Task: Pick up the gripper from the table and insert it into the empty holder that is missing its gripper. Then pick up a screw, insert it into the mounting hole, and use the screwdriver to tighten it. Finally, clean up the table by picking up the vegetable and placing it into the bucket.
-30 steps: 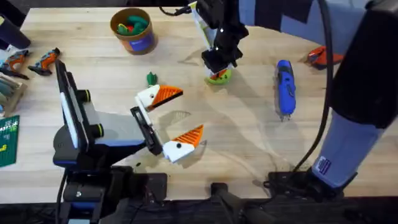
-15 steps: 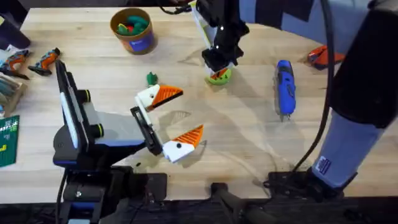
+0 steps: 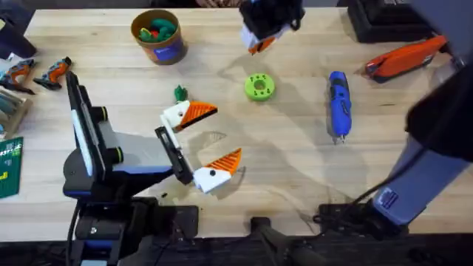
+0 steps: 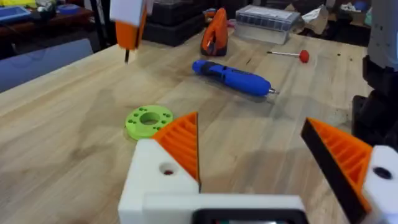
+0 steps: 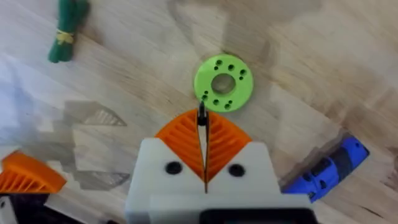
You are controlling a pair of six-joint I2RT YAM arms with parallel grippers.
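My left gripper (image 3: 228,131) lies open near the table's middle. Each of its white jaw blocks carries an orange ribbed wedge, and the farther block, the holder (image 3: 207,178), shows a dark mounting hole. High over the far edge, my right gripper (image 3: 257,43) is shut on a thin black screw (image 5: 202,117), above the lime-green holed disc (image 3: 259,86). The blue screwdriver (image 3: 338,103) lies right of the disc. The small green vegetable (image 3: 179,93) rests just beyond the left gripper's far jaw. The brown-orange bucket (image 3: 157,35) stands at the far left, with green and orange pieces inside.
An orange-and-black hand tool (image 3: 405,58) lies at the far right, with a red-handled rod (image 4: 289,55) near it. Small orange tools (image 3: 35,72) and a green card (image 3: 9,166) sit along the left edge. Bare wood spreads between the disc and the front edge.
My right gripper rose off the green disc and drew back toward the far edge, uncovering the disc. The left arm has not moved.
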